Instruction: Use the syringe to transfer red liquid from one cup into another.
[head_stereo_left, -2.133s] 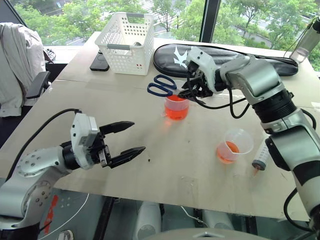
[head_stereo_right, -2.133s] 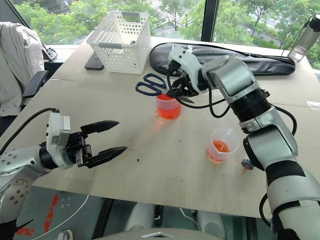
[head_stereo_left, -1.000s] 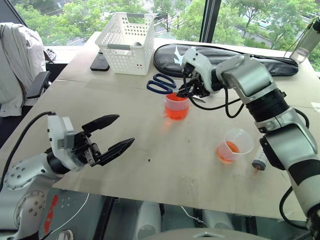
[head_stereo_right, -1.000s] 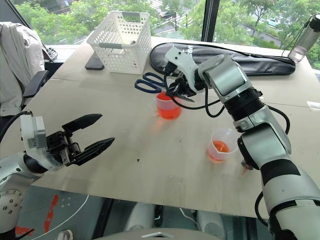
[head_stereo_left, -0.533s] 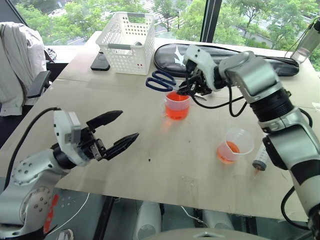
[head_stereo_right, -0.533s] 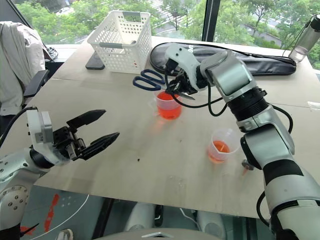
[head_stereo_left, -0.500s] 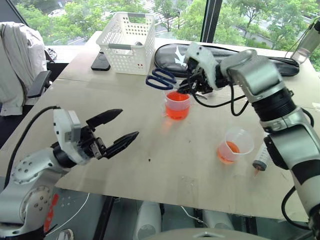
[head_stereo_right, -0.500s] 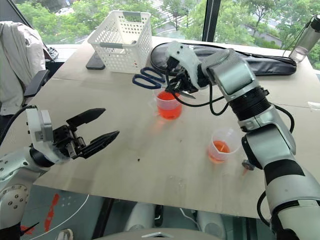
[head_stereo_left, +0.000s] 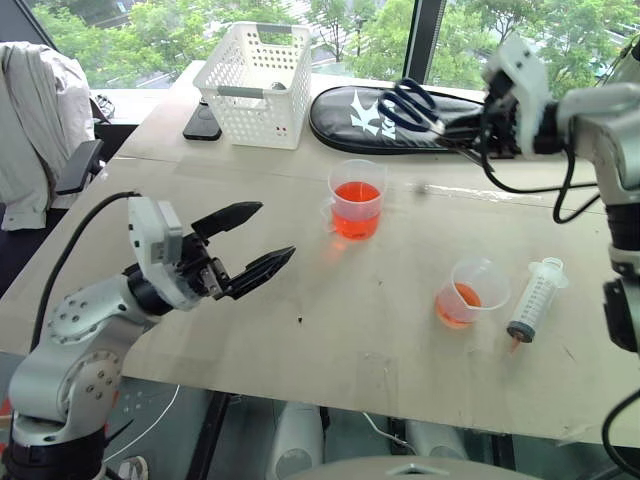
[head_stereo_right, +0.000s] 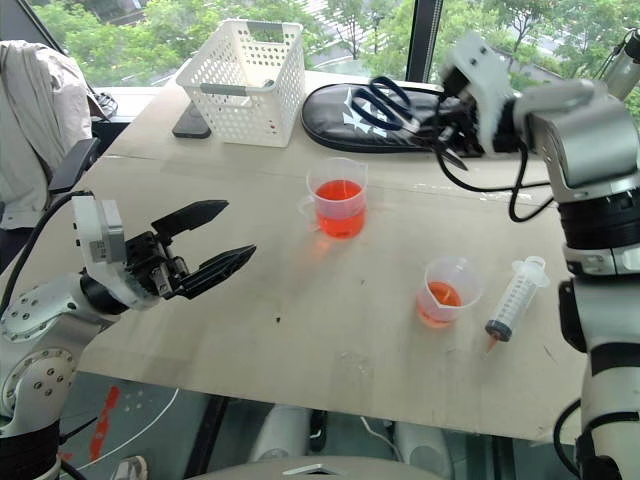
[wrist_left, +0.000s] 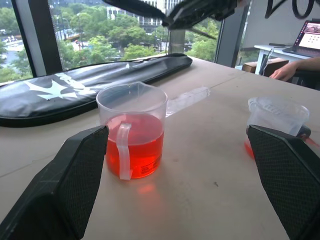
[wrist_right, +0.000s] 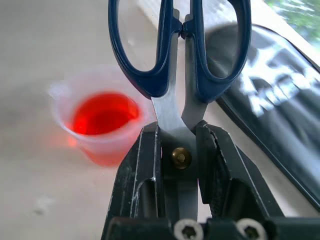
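A: From the head camera, what is on the pale wooden table (head_stereo_left: 300, 350)?

B: The right gripper (head_stereo_left: 470, 122) is clenched on blue-handled steel scissors (head_stereo_left: 412, 106), held in the air over the long black zip bag (head_stereo_left: 440, 118) by the far edge. The left gripper (head_stereo_left: 255, 240) hangs over the near left part, fingers spread, holding nothing.

A: And the task's things?

B: The clear plastic syringe with printed marks (head_stereo_left: 534, 300) lies near the right edge, untouched. Just beside it stands a clear cup (head_stereo_left: 470, 292) with a little red liquid (head_stereo_left: 455, 303). A fuller clear cup with a handle (head_stereo_left: 357, 198) stands mid-table.

A: The left wrist camera?

B: It looks between its parted fingers at the fuller cup (wrist_left: 131, 129), the other cup (wrist_left: 276, 116) beyond it.

A: The right wrist?

B: Its fingers (wrist_right: 150, 175) pinch the scissors (wrist_right: 179, 65) at the pivot.

A: Which step, then?

B: I'd say clearing clutter; the transfer hasn't begun. Next, set the scissors aside, then grasp the syringe barrel.
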